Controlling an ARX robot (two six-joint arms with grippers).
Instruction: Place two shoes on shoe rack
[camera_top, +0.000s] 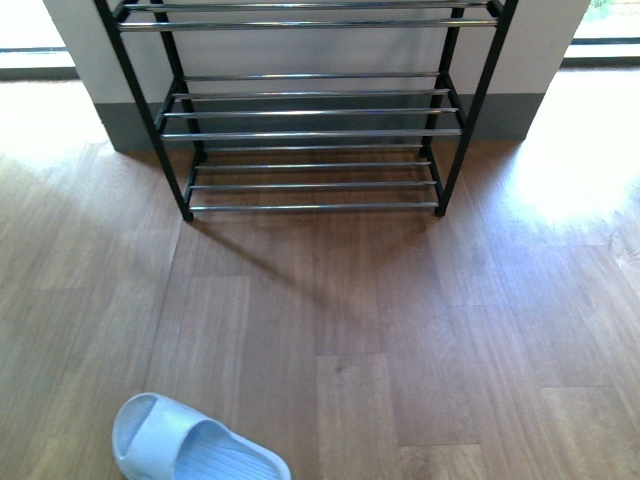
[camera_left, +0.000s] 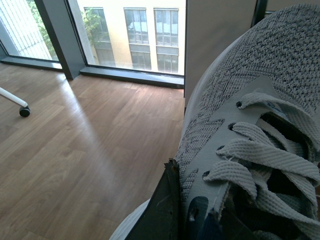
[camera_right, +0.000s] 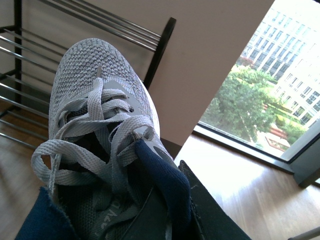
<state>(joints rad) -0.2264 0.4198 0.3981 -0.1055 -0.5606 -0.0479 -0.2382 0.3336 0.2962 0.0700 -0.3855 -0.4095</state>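
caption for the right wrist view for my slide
Grey knit sneaker held close to the wrist camera, toe toward the shoe rack, window alongside

The pale blue slide (camera_top: 190, 448) is cut at the front view's bottom edge, the shoe rack (camera_top: 310, 133) at its top. Wrist views crop the grey sneaker (camera_left: 260, 100) and the other grey sneaker (camera_right: 95, 100) at the heel.

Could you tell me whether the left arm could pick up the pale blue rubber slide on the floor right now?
Probably not yet: the left pincer seems to hold a grey knit sneaker, though the pale blue rubber slide lies unobstructed on the wooden floor.
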